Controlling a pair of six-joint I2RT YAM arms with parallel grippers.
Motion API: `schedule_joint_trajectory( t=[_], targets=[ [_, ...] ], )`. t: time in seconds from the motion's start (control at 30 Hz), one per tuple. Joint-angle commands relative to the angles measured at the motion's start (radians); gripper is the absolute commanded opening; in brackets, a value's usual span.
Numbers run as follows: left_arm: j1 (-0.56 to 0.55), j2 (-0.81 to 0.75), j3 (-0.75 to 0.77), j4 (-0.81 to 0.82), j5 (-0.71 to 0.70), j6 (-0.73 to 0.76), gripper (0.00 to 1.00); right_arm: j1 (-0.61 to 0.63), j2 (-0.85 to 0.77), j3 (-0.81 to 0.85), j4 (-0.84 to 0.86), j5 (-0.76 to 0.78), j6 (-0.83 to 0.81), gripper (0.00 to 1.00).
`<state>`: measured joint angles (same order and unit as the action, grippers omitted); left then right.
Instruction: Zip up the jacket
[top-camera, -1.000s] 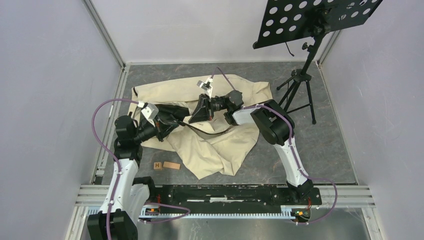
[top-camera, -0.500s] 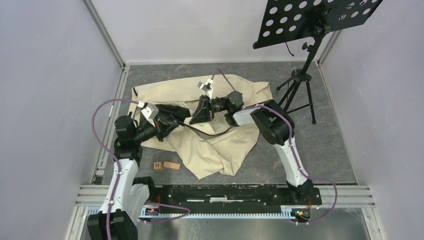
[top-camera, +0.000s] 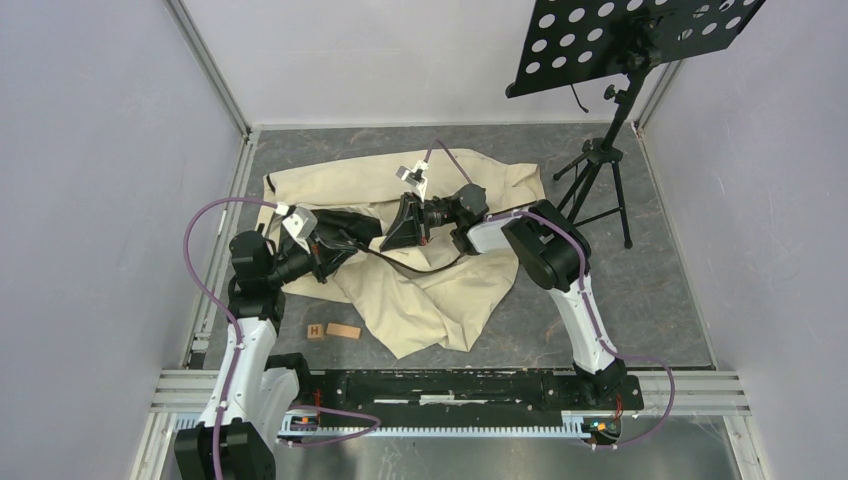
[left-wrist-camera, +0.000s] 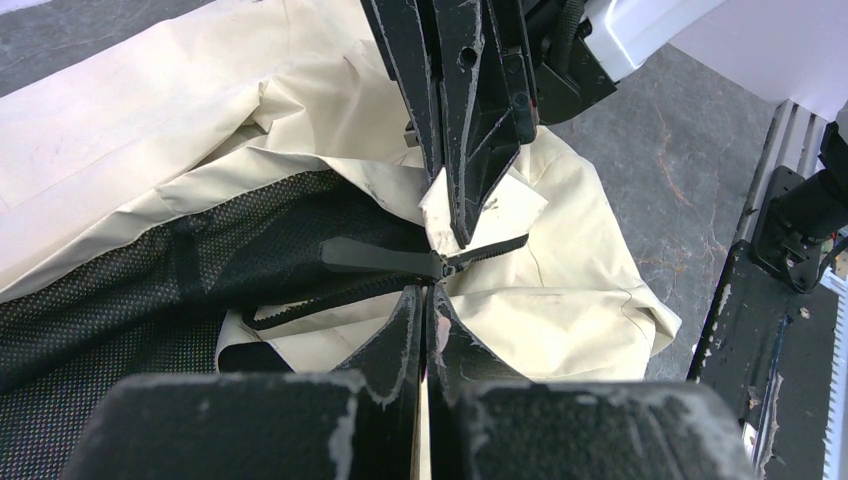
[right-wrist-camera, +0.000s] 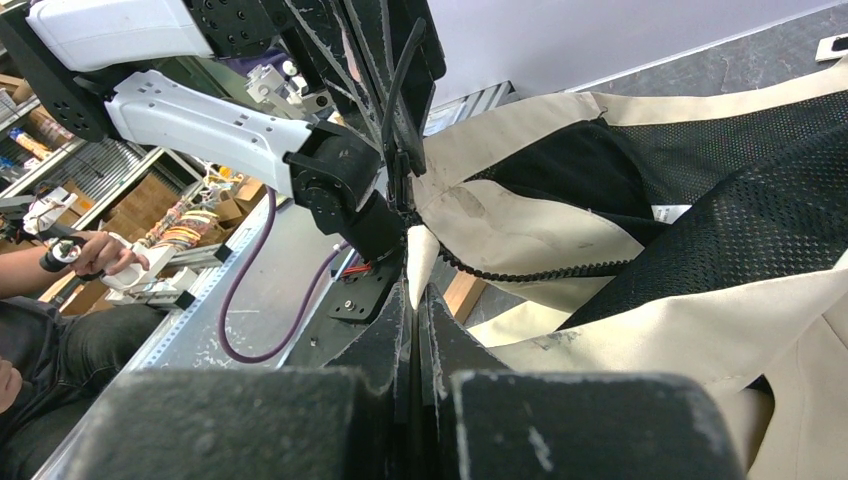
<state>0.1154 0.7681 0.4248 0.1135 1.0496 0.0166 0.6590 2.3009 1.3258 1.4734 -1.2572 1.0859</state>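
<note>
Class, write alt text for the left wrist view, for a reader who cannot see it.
The left gripper, from below, pinches the dark zipper slider, and the right gripper, from above, pinches the cream jacket beside it, tips nearly meeting. The jacket lies open on a grey table, black mesh lining showing at left.

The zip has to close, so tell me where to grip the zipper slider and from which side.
Pinch the slider itself, the small dark piece where the teeth meet, probably from the near side where the left gripper sits. The right gripper blocks the far side, clamped on the jacket.
</note>
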Motion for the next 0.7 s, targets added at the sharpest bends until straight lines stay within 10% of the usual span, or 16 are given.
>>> schedule_joint_trajectory(
  t=[0.0, 0.67],
  targets=[
    [-0.006, -0.002, 0.018, 0.025, 0.009, 0.039, 0.02, 0.002, -0.070, -0.012, 0.481, -0.001, -0.024, 0.00],
    [-0.015, 0.008, 0.020, 0.015, 0.013, 0.040, 0.02, 0.005, -0.072, -0.007, 0.482, 0.007, -0.023, 0.00]
  ],
)
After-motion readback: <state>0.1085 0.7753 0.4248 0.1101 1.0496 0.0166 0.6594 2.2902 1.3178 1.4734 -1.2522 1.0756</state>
